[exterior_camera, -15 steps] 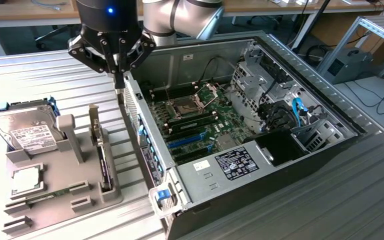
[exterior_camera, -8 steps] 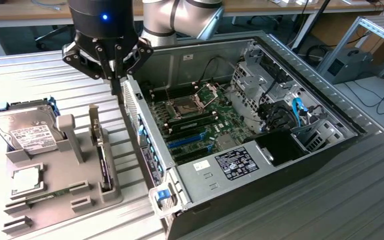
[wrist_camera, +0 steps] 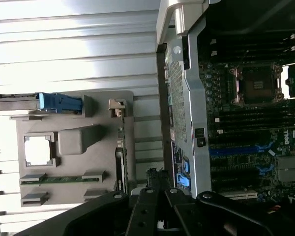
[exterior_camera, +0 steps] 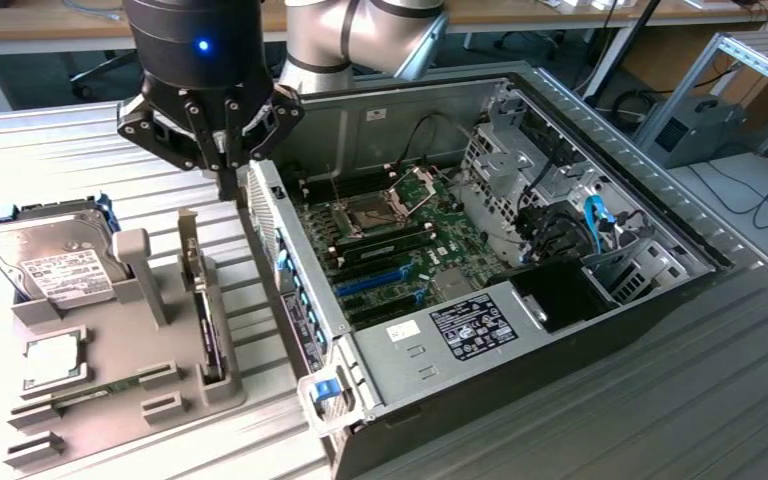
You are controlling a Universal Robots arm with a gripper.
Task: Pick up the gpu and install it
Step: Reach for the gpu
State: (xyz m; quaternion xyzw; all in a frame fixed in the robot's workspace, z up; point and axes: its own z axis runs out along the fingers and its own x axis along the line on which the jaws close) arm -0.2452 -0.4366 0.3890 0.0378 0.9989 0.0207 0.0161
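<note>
The gpu (exterior_camera: 199, 300) is a thin black card standing on edge in a slot of the grey holder (exterior_camera: 131, 330), its silver bracket at the far end. In the wrist view the gpu (wrist_camera: 120, 152) appears edge-on, with the bracket end near the holder's corner. My gripper (exterior_camera: 229, 185) hangs shut and holds nothing. It is above the gap between the holder and the open computer case (exterior_camera: 491, 250), just beyond the card's bracket end. In the wrist view, the gripper (wrist_camera: 157, 182) has its fingertips together beside the case wall.
A silver hard drive (exterior_camera: 51, 260) in a blue caddy, a square chip (exterior_camera: 53, 360) and a green memory stick (exterior_camera: 91, 388) also sit in the holder. The motherboard (exterior_camera: 398, 250) with blue slots (exterior_camera: 377, 283) lies inside the case. The case's metal wall (exterior_camera: 277, 260) stands close to the gripper.
</note>
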